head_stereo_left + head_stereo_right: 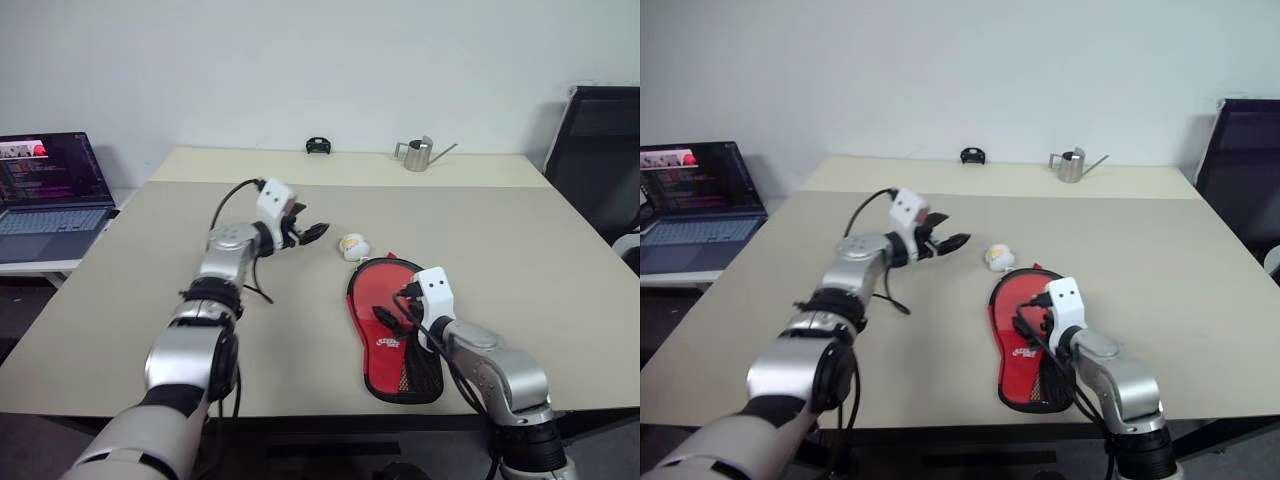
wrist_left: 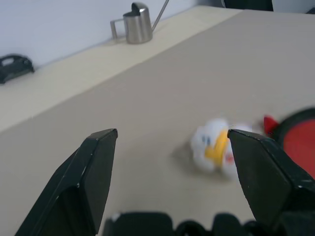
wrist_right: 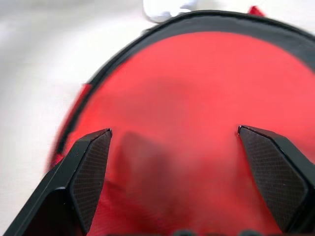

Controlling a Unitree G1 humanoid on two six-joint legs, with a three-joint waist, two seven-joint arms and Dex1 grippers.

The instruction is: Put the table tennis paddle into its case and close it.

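The case (image 1: 392, 330) lies flat on the table (image 1: 520, 270) near its front edge, red panel up. The right gripper (image 3: 172, 172) hangs over it, spread wide and empty. Left gripper (image 2: 172, 177), also wide and empty, faces a small white toy (image 2: 214, 150); behind stands a metal can (image 2: 138, 24).

The place looked like an office or a lab workroom. A wide beige table (image 1: 300, 260) stood against a plain white wall (image 1: 300, 60). At the left edge of the frame an open laptop (image 1: 50, 195) showed lines of code, and at the right edge stood a black office chair (image 1: 600, 160). A small metal watering can (image 1: 418, 154) sat at the table's far side.
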